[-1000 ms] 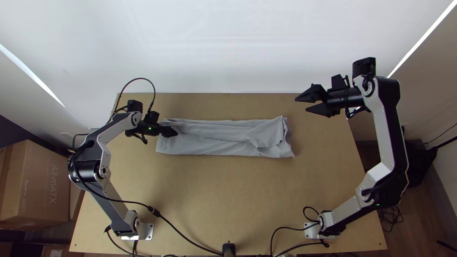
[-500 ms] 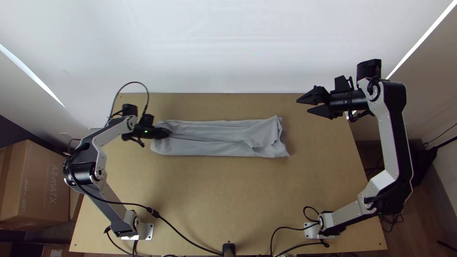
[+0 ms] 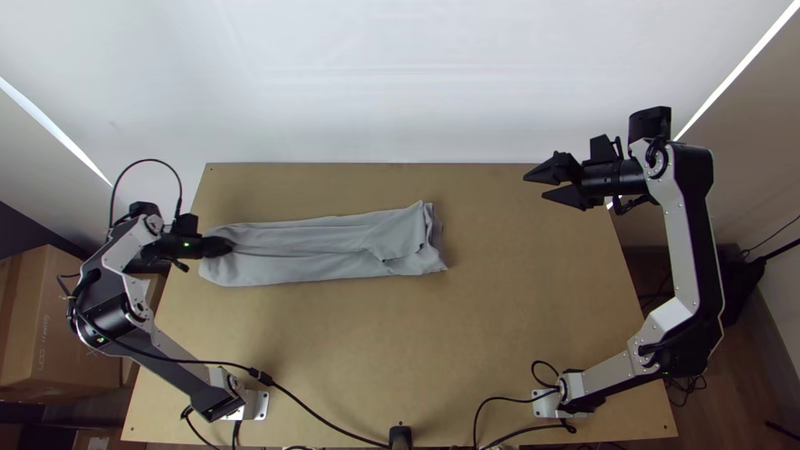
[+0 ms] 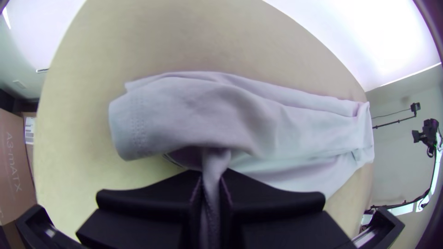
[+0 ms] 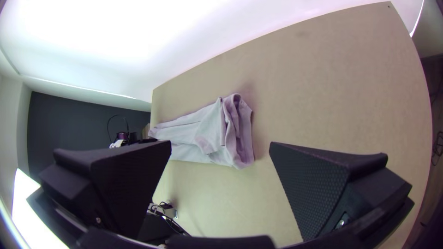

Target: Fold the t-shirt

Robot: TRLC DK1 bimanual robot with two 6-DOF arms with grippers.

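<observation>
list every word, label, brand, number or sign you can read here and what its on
"A3-MATX", on the side of the cardboard box.
Smaller print on the same box: too small to read.
White label behind that box: too small and blurred to read.
T-shirt: no text that I can make out.

I'd call this a small robot lab, or a corner of a room made into one. Two robot arms (image 3: 687,233) are mounted at the near edge of a plain wooden table (image 3: 400,342), with black cables (image 3: 312,406) running loose across it. Pale walls (image 3: 400,75) stand close around, a big cardboard box (image 3: 62,321) sits beside the table, and there's dark wooden flooring (image 3: 737,379) past the other side.
</observation>
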